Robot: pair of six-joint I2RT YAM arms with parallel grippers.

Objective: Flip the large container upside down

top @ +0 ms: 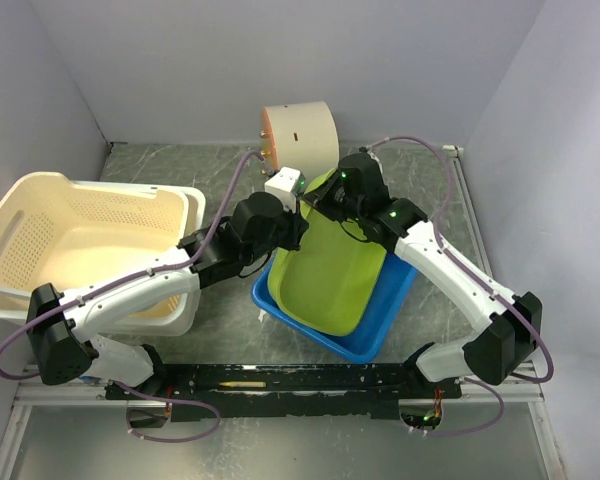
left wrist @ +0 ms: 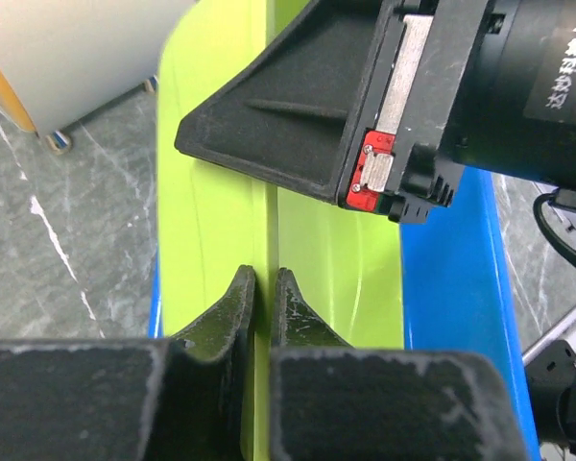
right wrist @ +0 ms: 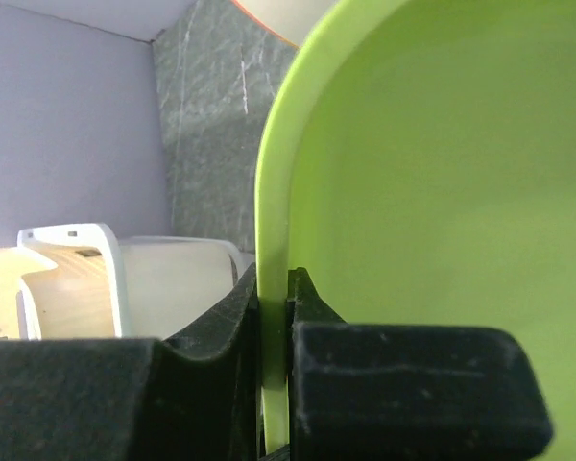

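A lime green container (top: 330,270) is tilted up on its edge inside a blue tray (top: 385,318). Both grippers hold its upper rim. My left gripper (top: 292,225) is shut on the rim, the thin green wall pinched between its fingertips in the left wrist view (left wrist: 266,276). My right gripper (top: 320,198) is shut on the rim close by; the right wrist view (right wrist: 274,279) shows the green wall (right wrist: 442,173) between its jaws. The right gripper's finger (left wrist: 298,106) shows just ahead of my left one. The green container (left wrist: 211,173) and the blue tray (left wrist: 451,288) fill the left wrist view.
A big cream perforated basket (top: 80,230) stands at the left, also in the right wrist view (right wrist: 77,279). A cream cylinder with an orange end (top: 300,135) lies on its side at the back, close behind the grippers. Grey walls close in on both sides.
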